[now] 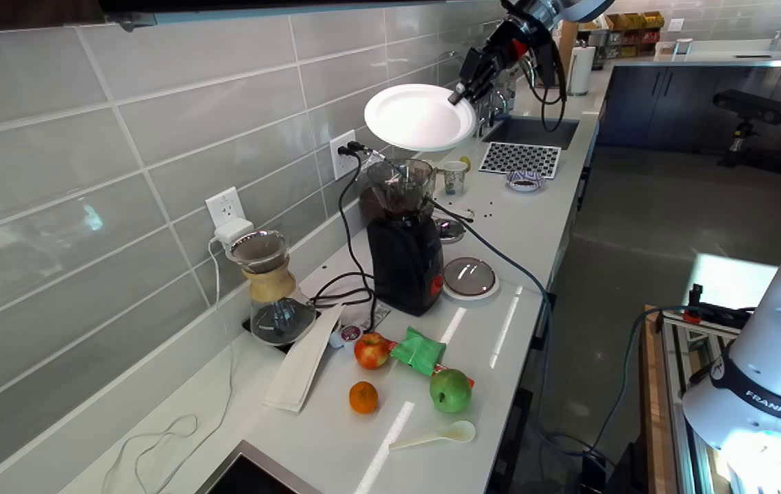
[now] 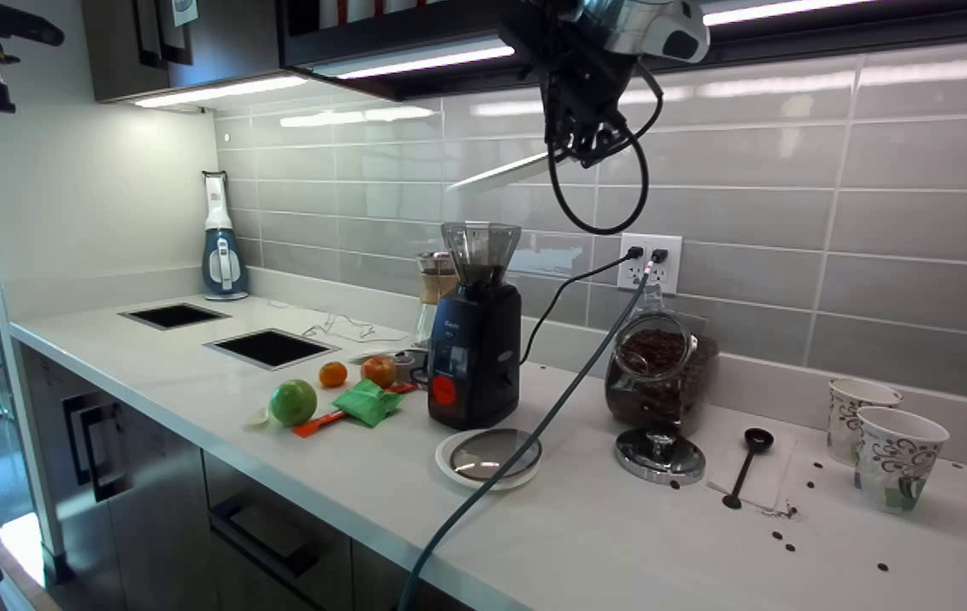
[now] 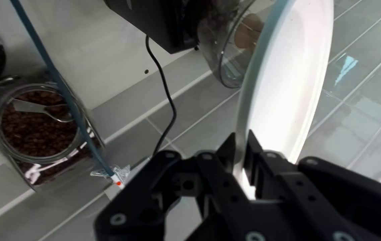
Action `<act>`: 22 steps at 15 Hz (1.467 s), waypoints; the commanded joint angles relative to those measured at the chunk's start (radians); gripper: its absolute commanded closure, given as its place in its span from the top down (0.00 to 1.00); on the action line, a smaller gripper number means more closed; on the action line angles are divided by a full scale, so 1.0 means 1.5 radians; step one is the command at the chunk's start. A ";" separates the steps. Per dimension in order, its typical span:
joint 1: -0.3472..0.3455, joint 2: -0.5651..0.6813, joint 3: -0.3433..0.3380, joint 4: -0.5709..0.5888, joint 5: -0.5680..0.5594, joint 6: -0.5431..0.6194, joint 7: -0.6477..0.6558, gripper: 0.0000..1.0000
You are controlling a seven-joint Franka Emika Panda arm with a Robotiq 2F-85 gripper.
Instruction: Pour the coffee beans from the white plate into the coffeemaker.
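The white plate [image 1: 419, 118] is in the air above the coffeemaker's hopper. My gripper [image 1: 460, 92] is shut on its rim, with one finger on each side in the wrist view [image 3: 243, 144]. In an exterior view the plate [image 2: 502, 176] tilts down, its far edge lower than the gripped edge. No beans show on the plate's visible face [image 3: 289, 80]. The coffeemaker [image 2: 476, 356] is black with a red button and stands upright on the counter. Its clear hopper [image 1: 400, 182] is open at the top, with dark contents low inside.
A glass jar of beans [image 2: 661, 373] stands by the wall. A blue cable [image 2: 534, 433] crosses the counter's front. A glass carafe [image 1: 280, 309], a round lid [image 1: 470, 276], an apple [image 1: 371, 350] and a green packet [image 1: 419, 351] lie around. Paper cups [image 2: 899, 458] stand beside scattered beans.
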State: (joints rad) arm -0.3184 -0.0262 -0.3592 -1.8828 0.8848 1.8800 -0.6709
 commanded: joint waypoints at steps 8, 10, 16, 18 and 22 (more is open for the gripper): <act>-0.106 0.107 -0.058 0.111 -0.132 -0.211 -0.149 0.02; -0.124 0.122 -0.061 0.119 -0.165 -0.199 -0.213 0.02; -0.185 0.191 -0.058 0.151 -0.185 -0.185 -0.368 0.02; -0.212 0.222 -0.054 0.174 -0.181 -0.184 -0.387 0.02; -0.261 0.289 -0.034 0.228 -0.198 -0.187 -0.409 0.02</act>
State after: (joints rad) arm -0.6552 0.3185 -0.4417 -1.6296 0.6246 1.6073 -1.2630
